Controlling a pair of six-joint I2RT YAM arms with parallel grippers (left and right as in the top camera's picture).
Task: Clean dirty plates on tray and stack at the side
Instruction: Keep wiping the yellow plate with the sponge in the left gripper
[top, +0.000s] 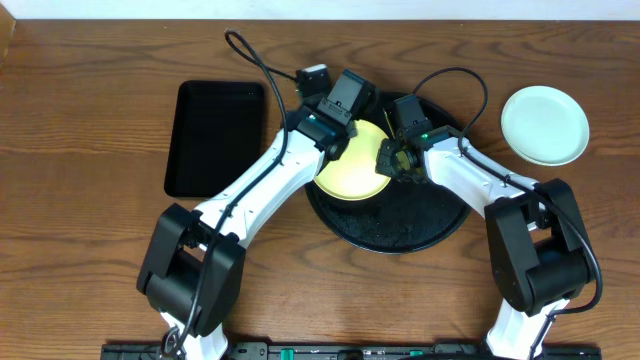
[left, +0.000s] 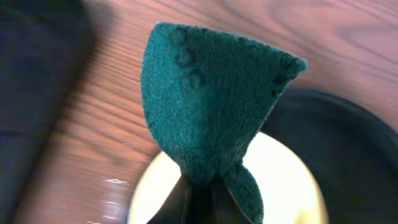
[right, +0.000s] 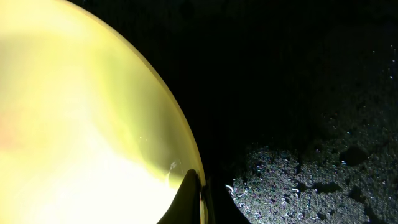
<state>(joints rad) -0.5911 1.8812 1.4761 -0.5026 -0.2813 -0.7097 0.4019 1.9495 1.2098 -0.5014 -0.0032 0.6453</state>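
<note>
Nearest you, at the bottom of the overhead view, both arms rise from the lower edge of the worktop. Your left arm slants up to the right and your right arm slants up to the left. They meet over the tray in the middle of the frame. The yellow plate is over the tray's upper left part, with an arm at each side of it; you cannot tell from these views whether it lies flat or is lifted. In the left wrist view, your left jaws at the bottom centre are clenched on the pinched end of a green pad. The pad fans upward across the middle of the frame, with the plate pale behind it and the tray's dark rim at the right. In the right wrist view, your right jaws at the bottom centre are closed on the plate's rim. The plate fills the left of that frame, and the tray floor at the lower right is speckled with wet droplets. Farther back in the overhead view, a rectangular tray lies at the upper left. A mint plate sits on the worktop at the upper right, beside the tray but not touching it.
</note>
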